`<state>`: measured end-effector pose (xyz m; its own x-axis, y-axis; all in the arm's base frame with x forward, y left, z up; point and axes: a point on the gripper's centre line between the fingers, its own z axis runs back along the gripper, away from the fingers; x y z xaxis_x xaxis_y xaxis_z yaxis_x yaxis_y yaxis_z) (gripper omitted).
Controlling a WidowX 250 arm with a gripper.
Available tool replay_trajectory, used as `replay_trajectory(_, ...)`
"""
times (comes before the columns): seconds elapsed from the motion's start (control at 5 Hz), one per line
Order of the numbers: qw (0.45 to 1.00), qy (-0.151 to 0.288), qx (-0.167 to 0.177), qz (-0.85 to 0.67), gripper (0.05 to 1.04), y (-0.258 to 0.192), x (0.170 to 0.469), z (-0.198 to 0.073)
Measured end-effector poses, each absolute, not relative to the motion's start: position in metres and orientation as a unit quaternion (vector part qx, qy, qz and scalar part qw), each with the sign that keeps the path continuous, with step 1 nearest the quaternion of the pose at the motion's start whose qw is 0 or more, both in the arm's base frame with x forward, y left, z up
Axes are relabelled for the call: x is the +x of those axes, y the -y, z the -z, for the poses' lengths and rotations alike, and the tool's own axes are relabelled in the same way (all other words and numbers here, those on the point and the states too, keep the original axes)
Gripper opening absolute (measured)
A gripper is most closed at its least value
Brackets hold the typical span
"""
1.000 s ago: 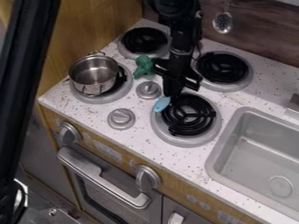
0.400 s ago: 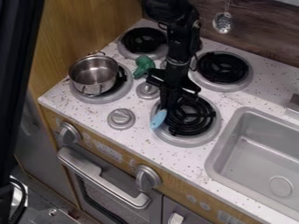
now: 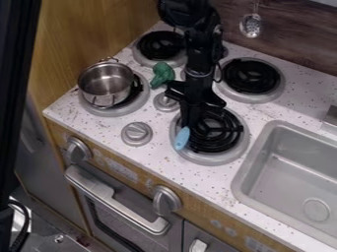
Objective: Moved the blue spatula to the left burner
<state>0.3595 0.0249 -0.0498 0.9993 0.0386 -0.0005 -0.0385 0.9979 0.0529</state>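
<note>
Camera view: our gripper (image 3: 187,123) grasps the blue spatula (image 3: 182,139) at the lower burner

We see our gripper hanging down over the left side of the lower burner (image 3: 220,158), its fingers clenched on the blue spatula. The spatula's blue part pokes out below the fingertips, steeply tilted, across that burner's left edge; we cannot tell whether it touches the burner.

To the left, a metal pot (image 3: 105,84) sits upright on the left burner (image 3: 118,110). A green object (image 3: 162,74) lies between that burner and our arm, just below the top burner (image 3: 161,44). The right burner (image 3: 250,76) is on the far side of the arm. We have one counter knob (image 3: 137,134) between the pot and the spatula, and a second counter knob (image 3: 164,102) just beside the gripper. The sink (image 3: 247,170) is at the right, and a slotted spoon (image 3: 251,25) hangs against the wooden wall. Below the counter's front edge, we see the oven handle (image 3: 118,201).
</note>
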Motion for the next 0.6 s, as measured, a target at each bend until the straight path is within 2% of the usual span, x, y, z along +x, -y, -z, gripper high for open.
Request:
replay_trajectory(0.2,0.999,0.002,0.032,-0.025,0.204,-0.022,0.361,0.049)
replay_trajectory(0.4,0.999,0.005,0.040,-0.011,0.458,-0.019,0.361,0.047)
replay_trajectory(0.6,0.998,0.029,0.048,-0.017,0.775,-0.018,0.366,0.025)
